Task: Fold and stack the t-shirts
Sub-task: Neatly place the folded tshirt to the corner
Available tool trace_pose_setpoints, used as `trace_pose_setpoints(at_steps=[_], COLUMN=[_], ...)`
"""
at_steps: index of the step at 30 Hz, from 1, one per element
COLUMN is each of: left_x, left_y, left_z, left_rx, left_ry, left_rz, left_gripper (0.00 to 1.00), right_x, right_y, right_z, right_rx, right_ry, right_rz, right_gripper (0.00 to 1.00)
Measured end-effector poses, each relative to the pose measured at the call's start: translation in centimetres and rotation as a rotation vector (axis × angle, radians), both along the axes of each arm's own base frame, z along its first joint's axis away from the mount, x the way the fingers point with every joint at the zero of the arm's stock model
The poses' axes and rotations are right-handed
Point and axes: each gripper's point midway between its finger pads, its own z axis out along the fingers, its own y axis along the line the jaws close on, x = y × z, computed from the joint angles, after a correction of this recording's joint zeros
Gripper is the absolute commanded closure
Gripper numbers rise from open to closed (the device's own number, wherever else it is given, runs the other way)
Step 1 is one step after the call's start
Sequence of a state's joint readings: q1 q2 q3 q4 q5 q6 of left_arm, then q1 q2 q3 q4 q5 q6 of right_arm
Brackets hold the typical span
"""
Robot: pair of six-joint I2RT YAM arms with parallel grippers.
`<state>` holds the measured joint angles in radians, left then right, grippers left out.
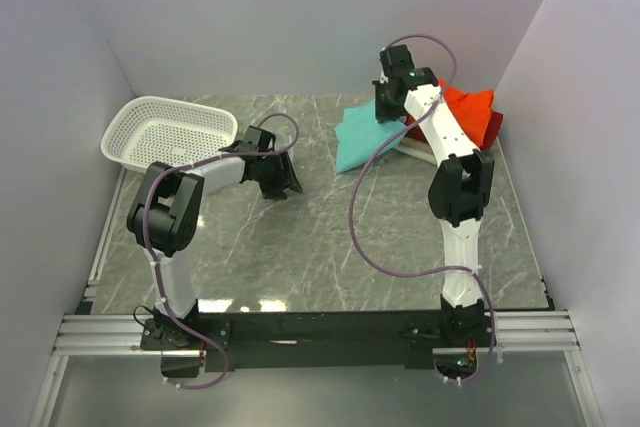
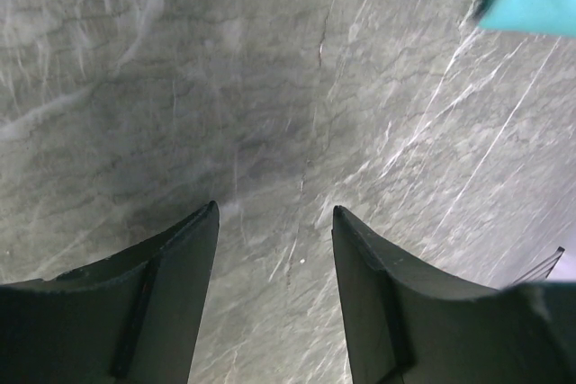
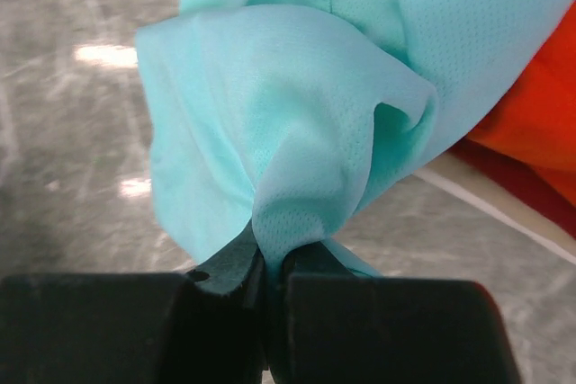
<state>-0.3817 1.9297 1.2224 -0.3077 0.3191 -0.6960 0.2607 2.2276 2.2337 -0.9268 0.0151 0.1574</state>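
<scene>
— What kind of surface is it?
— A grey-green table (image 1: 330, 237) with a marble pattern of pale veins. It shines a little near the front edge.
— And what lies on it?
— A white mesh basket (image 1: 170, 137) stands at the far left corner. At the far right is a pile of folded shirts. The cream t-shirt (image 1: 420, 150) is the lowest and touches the table, the dark red t-shirt (image 1: 493, 127) is on it, and the orange-red t-shirt (image 1: 470, 107) is on top.
— Anything else?
— The teal t-shirt (image 1: 355, 142) lies just left of the pile, against it. One bunched edge is raised off the surface.
</scene>
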Motion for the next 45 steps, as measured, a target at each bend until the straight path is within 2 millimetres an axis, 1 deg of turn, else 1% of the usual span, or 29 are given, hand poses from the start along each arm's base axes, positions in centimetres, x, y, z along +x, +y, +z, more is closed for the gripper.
trace_pose_setpoints(at_steps=[4, 11, 15, 16, 20, 24, 28, 33, 36, 39, 43, 45], left_x=[-0.3, -0.4, -0.6, -0.7, -0.8, -1.0, -1.4, -2.1, -2.4, -2.8, -3.3, -3.5], left_y=[0.1, 0.1, 0.1, 0.1, 0.0, 0.0, 0.0, -0.1, -0.3, -0.5, -0.8, -0.9], left_z=[0.0, 0.0, -0.1, -0.1, -0.1, -0.1, -0.1, -0.2, -0.2, -0.1, -0.2, -0.2], left_rx=[-0.007, -0.015, -0.024, -0.028, -0.039, -0.043, -0.045, -0.043, -0.04, -0.035, -0.025, -0.02], left_ry=[-0.005, -0.015, -0.021, -0.02, -0.018, -0.015, -0.015, -0.011, -0.009, -0.007, -0.001, 0.001], left_rz=[-0.001, 0.002, 0.003, 0.002, 0.006, 0.009, 0.008, 0.003, -0.003, -0.009, -0.018, -0.022], left_gripper=[0.4, 0.4, 0.4, 0.4, 0.41, 0.41, 0.41, 0.41, 0.41, 0.41, 0.41, 0.41], right_x=[0.0, 1.8, 3.1, 3.6, 4.6, 5.6, 6.5, 6.8, 6.7, 6.3, 5.5, 5.1], right_y=[-2.3, -5.8, -7.9, -8.3, -9.8, -10.5, -10.5, -10.5, -11.4, -13.7, -17.3, -18.7], right_z=[0.0, 1.1, 2.8, 3.4, 4.8, 6.1, 7.4, 9.3, 10.6, 12.3, 14.5, 14.9], right_rx=[-0.089, -0.141, -0.129, -0.124, -0.105, -0.061, -0.009, 0.064, 0.104, 0.138, 0.156, 0.156], right_ry=[0.003, -0.043, -0.097, -0.12, -0.168, -0.218, -0.265, -0.312, -0.335, -0.362, -0.406, -0.415], right_rz=[-0.061, -0.137, -0.175, -0.18, -0.194, -0.195, -0.183, -0.168, -0.171, -0.2, -0.251, -0.273], right_gripper=[1.0, 1.0, 1.0, 1.0, 1.0, 1.0, 1.0, 1.0, 1.0, 1.0, 1.0, 1.0])
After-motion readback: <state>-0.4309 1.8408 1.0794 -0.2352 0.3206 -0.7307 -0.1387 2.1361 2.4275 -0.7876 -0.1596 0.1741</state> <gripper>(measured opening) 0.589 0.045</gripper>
